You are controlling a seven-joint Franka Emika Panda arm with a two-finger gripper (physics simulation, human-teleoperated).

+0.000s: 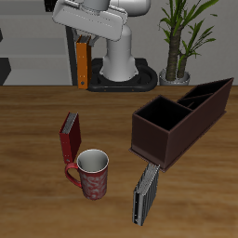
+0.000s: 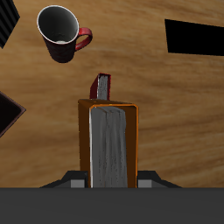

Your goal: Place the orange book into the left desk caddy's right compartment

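My gripper (image 1: 85, 37) is shut on the orange book (image 1: 83, 63) and holds it upright, high above the back of the table near the robot's base. In the wrist view the orange book (image 2: 109, 144) fills the space between my fingers (image 2: 77, 182), grey page edge facing the camera. The left desk caddy (image 1: 186, 112), a long dark maroon-brown box, lies well away from the gripper, across the table. Its right compartment (image 1: 160, 115) is the squarish section at the end nearer the table's front edge. One corner of the caddy (image 2: 9, 114) shows in the wrist view.
A dark red book (image 1: 70, 137) stands on the table, below the gripper in the wrist view (image 2: 103, 85). A red mug (image 1: 92, 173) stands beside it, also seen in the wrist view (image 2: 59, 33). A black-grey book (image 1: 145, 192) stands near the caddy's front end. A potted plant (image 1: 178, 42) stands behind.
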